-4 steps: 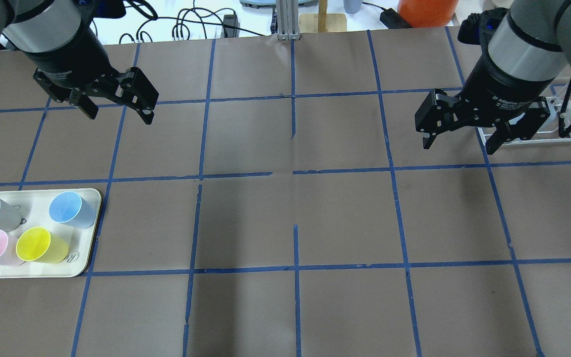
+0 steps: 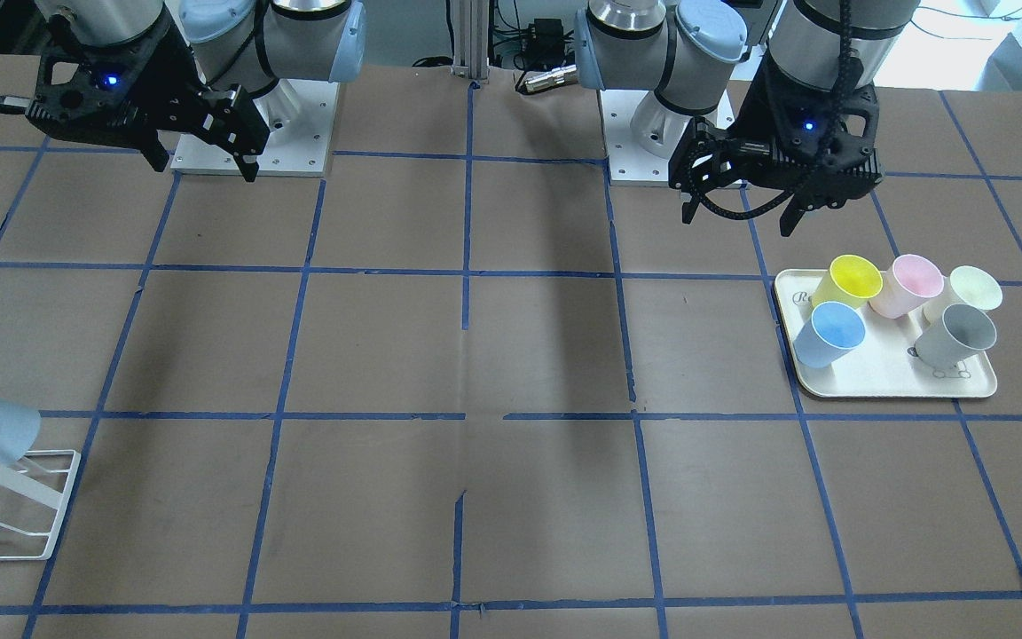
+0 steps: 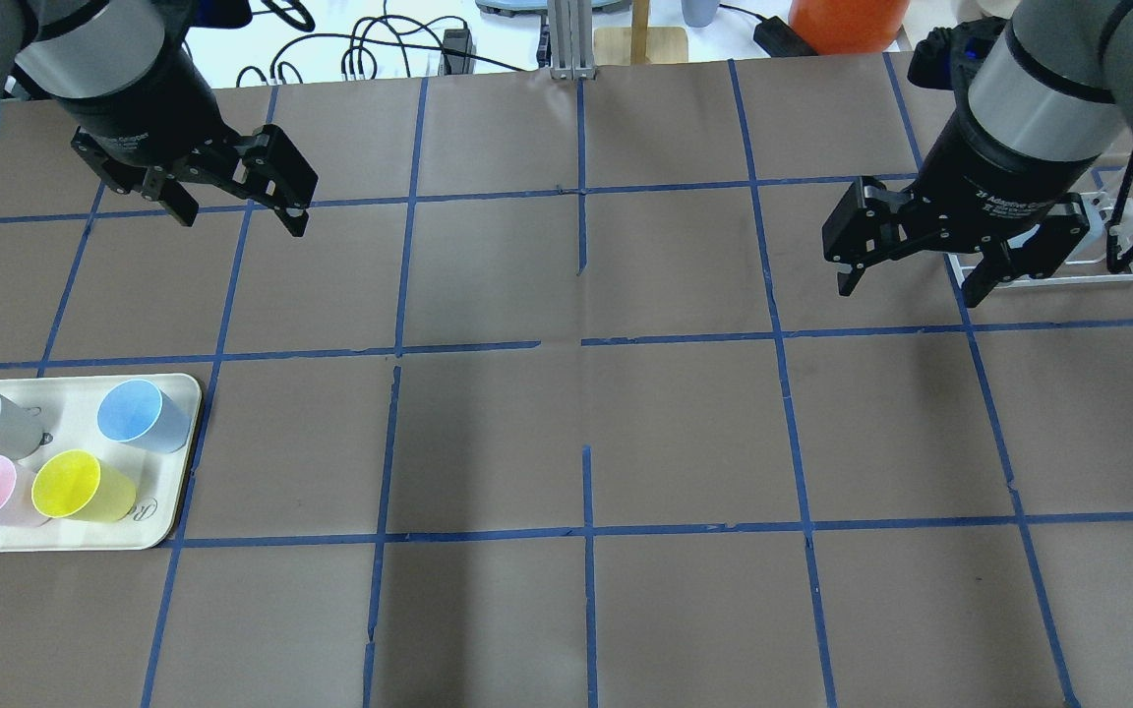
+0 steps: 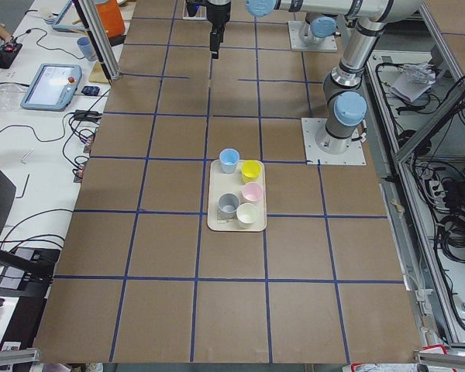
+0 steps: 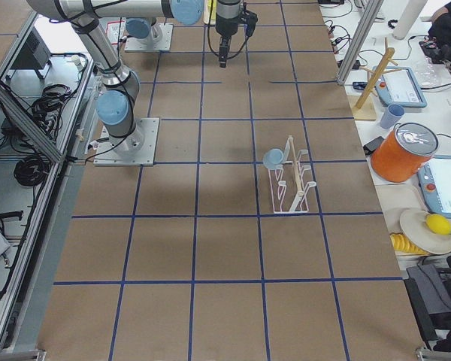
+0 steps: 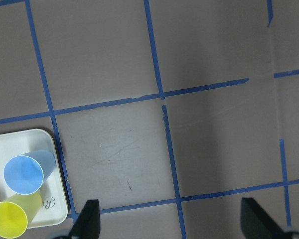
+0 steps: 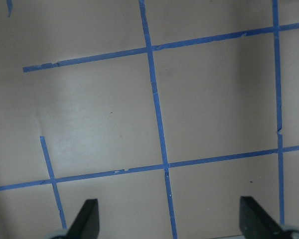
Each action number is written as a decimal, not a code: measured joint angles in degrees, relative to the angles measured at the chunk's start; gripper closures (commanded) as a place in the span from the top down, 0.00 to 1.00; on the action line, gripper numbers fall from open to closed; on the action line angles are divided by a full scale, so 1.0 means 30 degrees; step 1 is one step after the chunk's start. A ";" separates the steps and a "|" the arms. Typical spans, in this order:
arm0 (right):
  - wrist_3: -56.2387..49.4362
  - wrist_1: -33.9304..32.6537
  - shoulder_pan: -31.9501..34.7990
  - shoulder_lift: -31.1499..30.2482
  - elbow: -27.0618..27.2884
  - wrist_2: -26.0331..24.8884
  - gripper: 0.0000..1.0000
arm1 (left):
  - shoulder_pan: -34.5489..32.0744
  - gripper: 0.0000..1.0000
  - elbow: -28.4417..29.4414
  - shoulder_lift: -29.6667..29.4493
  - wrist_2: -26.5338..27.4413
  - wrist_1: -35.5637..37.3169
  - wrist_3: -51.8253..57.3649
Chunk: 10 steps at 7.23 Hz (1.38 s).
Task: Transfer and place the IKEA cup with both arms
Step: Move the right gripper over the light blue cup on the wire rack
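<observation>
Since the IKEA cup [image 3: 139,413] stands upright, axis vertical, at the tray's [image 3: 70,413] inner far corner, the left gripper [image 3: 240,218] is nearer; jaws spread wide, empty; cup lies slightly robotward, well outward; right gripper [image 3: 909,290] likewise wide, empty, well apart.

The left arm [image 2: 799,35] and right arm [image 2: 116,13] are silver-grey tubes with pale-blue joint caps [image 2: 706,31]. Each stands on a white base plate [image 2: 302,133] studded with screws. The left gripper [image 3: 240,221] and right gripper [image 3: 909,293] are black, two-fingered, with white lettering [image 3: 1009,204] and a blue light [image 2: 108,82]. A black ribbed cable [image 2: 845,53] runs along the left arm.
</observation>
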 measured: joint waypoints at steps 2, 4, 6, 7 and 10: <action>-0.0010 -0.0009 -0.0028 0.0031 0.0001 -0.0111 1.00 | -0.0001 1.00 -0.0037 0.0139 -0.0050 -0.0064 0.0003; -0.0026 -0.0175 -0.0238 0.0101 -0.0003 -0.0128 1.00 | 0.0008 1.00 -0.0046 0.0157 -0.0076 0.0010 0.0004; -0.0179 -0.0720 -0.1458 0.0173 -0.0051 -0.0186 1.00 | 0.0021 1.00 -0.0062 0.0165 -0.0060 0.0030 0.0004; -0.0888 -0.1268 -0.2501 0.0200 -0.0055 -0.0275 1.00 | 0.0023 1.00 -0.0074 0.0161 -0.0050 0.0027 0.0004; -0.5444 -0.2606 -0.5771 0.1181 -0.0088 -0.0261 1.00 | 0.0020 1.00 -0.0067 0.0129 -0.0069 0.0048 0.0004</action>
